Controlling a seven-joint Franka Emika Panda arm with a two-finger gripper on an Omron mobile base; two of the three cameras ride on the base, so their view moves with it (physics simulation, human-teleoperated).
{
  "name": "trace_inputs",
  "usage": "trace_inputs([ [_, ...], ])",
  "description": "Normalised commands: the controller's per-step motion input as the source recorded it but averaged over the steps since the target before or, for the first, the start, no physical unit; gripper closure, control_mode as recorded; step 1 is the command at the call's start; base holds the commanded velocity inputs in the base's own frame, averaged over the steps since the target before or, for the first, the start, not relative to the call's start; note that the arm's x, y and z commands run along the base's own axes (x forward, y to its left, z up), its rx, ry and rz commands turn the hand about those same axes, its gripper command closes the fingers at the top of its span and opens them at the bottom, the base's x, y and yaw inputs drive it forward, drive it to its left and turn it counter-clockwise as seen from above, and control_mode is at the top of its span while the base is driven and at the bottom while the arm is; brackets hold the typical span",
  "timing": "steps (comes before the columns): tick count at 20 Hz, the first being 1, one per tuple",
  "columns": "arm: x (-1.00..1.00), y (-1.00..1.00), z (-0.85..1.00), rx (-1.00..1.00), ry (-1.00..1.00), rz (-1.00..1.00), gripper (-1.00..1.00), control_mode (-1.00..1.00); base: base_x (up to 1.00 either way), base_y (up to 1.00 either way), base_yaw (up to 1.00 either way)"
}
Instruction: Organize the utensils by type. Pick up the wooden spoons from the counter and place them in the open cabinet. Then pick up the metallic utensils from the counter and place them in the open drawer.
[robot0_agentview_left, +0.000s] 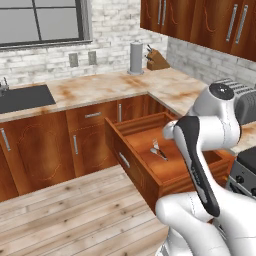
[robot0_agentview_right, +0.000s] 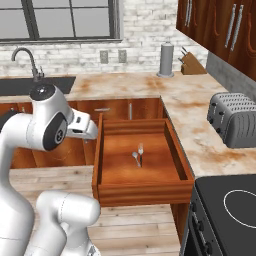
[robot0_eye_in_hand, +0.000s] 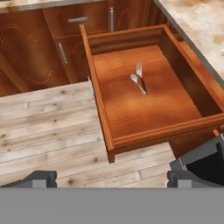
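Observation:
The drawer (robot0_eye_in_hand: 166, 133) stands pulled out from under the marbled counter (robot0_eye_in_hand: 197, 22). On its floor lie the metallic utensils, side by side: a small silver spoon (robot0_eye_in_hand: 135, 80) and a fork (robot0_eye_in_hand: 140, 72) with a dark handle. They also show in the drawer (robot0_agentview_left: 135, 172) as a small pair (robot0_agentview_left: 159, 149), and again as spoon (robot0_agentview_right: 135, 157) and fork (robot0_agentview_right: 141, 150). My gripper (robot0_eye_in_hand: 113, 179) hangs open and empty above the floor, in front of the drawer's left corner. The wooden spoons and the open cabinet are out of view.
A sink (robot0_agentview_left: 22, 97) is set in the counter (robot0_agentview_left: 100, 87) at the left. A steel canister (robot0_agentview_left: 136, 57) and a knife block (robot0_agentview_left: 157, 59) stand in the far corner. A toaster (robot0_agentview_right: 235, 120) and stove (robot0_agentview_right: 225, 210) are at the right. Closed upper cabinets (robot0_agentview_left: 200, 20) hang above.

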Motion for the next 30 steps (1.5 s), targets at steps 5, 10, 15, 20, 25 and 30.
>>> trace_inputs([
  [5, 0.00, 0.00, -0.03, 0.00, 0.04, 0.06, -1.00, -1.00, 0.00, 0.00, 0.00],
  [10, -0.03, 0.00, -0.07, 0.00, 0.05, 0.01, -1.00, -1.00, 0.00, 0.00, 0.00],
  [15, 0.00, 0.00, 0.00, 0.00, 0.00, 0.00, -1.00, 1.00, -0.25, 0.01, 0.00],
  [20, 0.00, 0.00, 0.00, 0.00, 0.00, 0.00, -1.00, 1.00, -0.33, 0.11, 0.00],
  [25, 0.00, 0.00, 0.00, 0.00, 0.00, 0.00, -1.00, 1.00, -0.89, 0.00, 0.00],
  [30, 0.00, 0.00, 0.00, 0.00, 0.00, 0.00, -1.00, 1.00, -0.49, 0.00, 0.00],
])
